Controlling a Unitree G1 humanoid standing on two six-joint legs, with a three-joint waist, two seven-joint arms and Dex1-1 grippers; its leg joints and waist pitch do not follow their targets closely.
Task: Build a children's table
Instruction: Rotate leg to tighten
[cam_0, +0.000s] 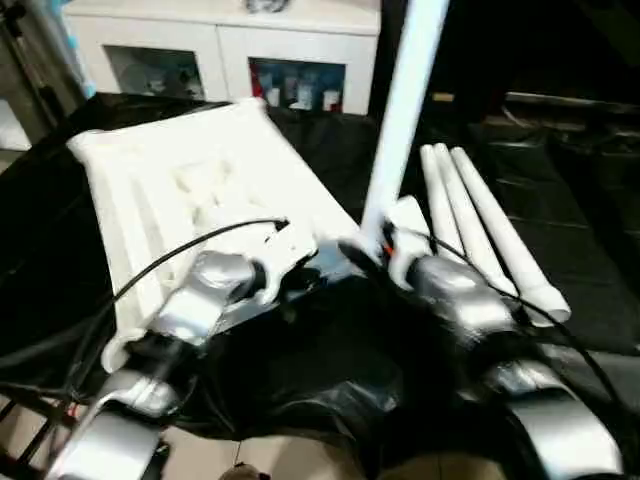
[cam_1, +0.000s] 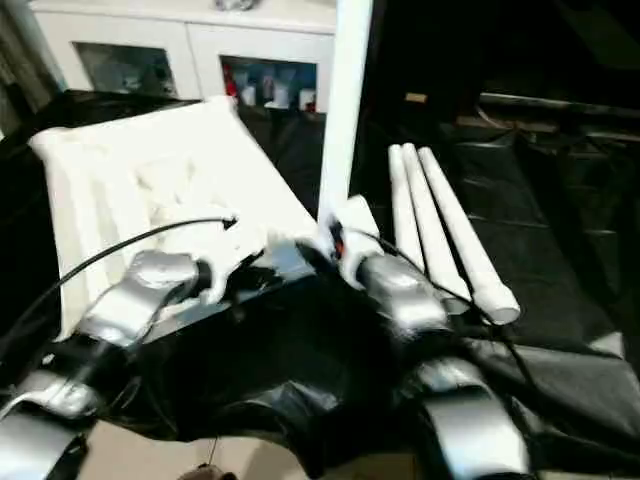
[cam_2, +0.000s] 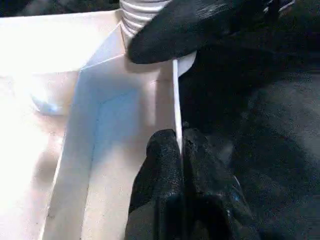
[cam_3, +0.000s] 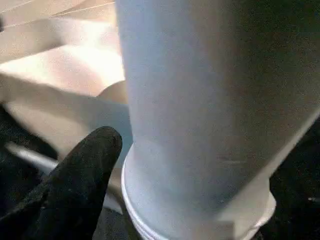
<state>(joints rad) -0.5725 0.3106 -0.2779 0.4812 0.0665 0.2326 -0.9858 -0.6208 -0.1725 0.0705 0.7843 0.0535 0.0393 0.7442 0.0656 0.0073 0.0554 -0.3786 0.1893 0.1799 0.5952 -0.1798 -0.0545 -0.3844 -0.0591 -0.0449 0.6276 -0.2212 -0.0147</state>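
The white tabletop (cam_0: 170, 170) lies upside down on the black cloth, ribbed side up. My left gripper (cam_2: 177, 137) is shut on the thin wall of its near edge. One white leg (cam_0: 400, 120) stands upright in the near right corner of the tabletop, and its ribbed base (cam_2: 140, 12) shows in the left wrist view. My right gripper (cam_0: 372, 250) is at the foot of this leg, open. One black finger (cam_3: 85, 170) stands just off the tube. Three more legs (cam_0: 480, 230) lie side by side to the right.
Black cloth (cam_0: 330, 360) covers the work surface and hangs over its near edge. A white cabinet with glass doors (cam_0: 220, 50) stands behind the tabletop. Black cables run along both silver forearms. Pale floor (cam_0: 200, 460) shows below the near edge.
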